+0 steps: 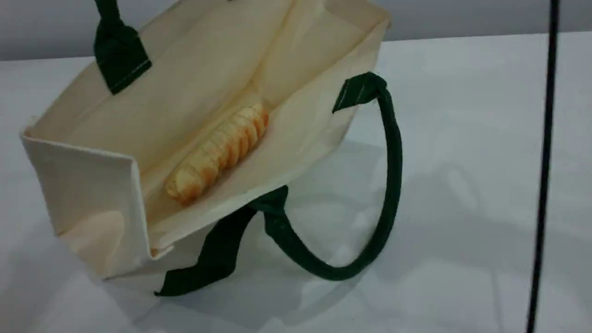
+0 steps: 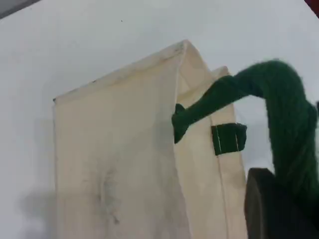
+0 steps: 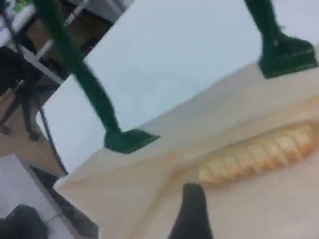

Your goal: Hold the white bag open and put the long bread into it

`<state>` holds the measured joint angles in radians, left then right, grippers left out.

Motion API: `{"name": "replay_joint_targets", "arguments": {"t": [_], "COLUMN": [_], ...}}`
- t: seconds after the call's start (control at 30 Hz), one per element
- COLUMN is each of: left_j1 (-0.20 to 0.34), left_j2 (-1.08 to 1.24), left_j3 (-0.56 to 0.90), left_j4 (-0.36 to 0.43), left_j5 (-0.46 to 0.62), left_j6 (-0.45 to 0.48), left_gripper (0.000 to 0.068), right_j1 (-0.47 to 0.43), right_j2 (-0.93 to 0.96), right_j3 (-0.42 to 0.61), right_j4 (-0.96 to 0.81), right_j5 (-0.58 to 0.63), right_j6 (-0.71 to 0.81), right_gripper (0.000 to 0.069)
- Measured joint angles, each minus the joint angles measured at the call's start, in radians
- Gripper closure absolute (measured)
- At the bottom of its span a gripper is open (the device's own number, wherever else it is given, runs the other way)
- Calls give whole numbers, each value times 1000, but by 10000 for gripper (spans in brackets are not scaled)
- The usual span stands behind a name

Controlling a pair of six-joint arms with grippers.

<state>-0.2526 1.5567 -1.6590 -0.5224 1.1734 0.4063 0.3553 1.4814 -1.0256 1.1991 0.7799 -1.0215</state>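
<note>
**Bread in the bag**

From the scene view we see the long bread (image 1: 219, 152) lying inside the white bag (image 1: 92, 185), which stands open. In our left wrist view the left gripper (image 2: 279, 209) is clamped on a green handle (image 2: 284, 99). In our right wrist view the right gripper (image 3: 192, 214) hangs spread and empty just above the loaf.

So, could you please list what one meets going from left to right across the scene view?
The white bag's folded side panel → the long bread lying inside the bag → the dark green loop handle drooping onto the table → a thin black cable hanging near the right edge.
</note>
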Motion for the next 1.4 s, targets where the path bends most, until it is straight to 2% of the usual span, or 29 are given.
{"name": "replay_joint_targets", "arguments": {"t": [0.13, 0.6, 0.87, 1.03, 1.1, 1.2, 1.4], "left_j1": [21, 22, 18, 18, 18, 17, 17], "left_j2": [-24, -44, 42, 100, 122, 136, 136], "left_j3": [0, 24, 62, 62, 62, 62, 62], "left_j4": [2, 10, -50, -49, -45, -22, -12], "left_j5": [-4, -14, -52, -55, -55, -54, -53], "left_j6": [1, -4, 4, 8, 8, 32, 32], "left_gripper": [602, 602, 600, 580, 549, 460, 224], "right_j1": [0, 1, 1, 1, 1, 1, 1], "right_j2": [3, 4, 4, 4, 4, 4, 4], "right_j3": [1, 1, 1, 1, 1, 1, 1], "right_j4": [-32, -63, -77, -78, -81, -88, -104], "right_j5": [2, 5, 2, 1, 1, 1, 8], "right_j6": [34, 63, 62, 61, 60, 60, 63], "right_gripper": [160, 160, 160, 160, 160, 160, 160]}}
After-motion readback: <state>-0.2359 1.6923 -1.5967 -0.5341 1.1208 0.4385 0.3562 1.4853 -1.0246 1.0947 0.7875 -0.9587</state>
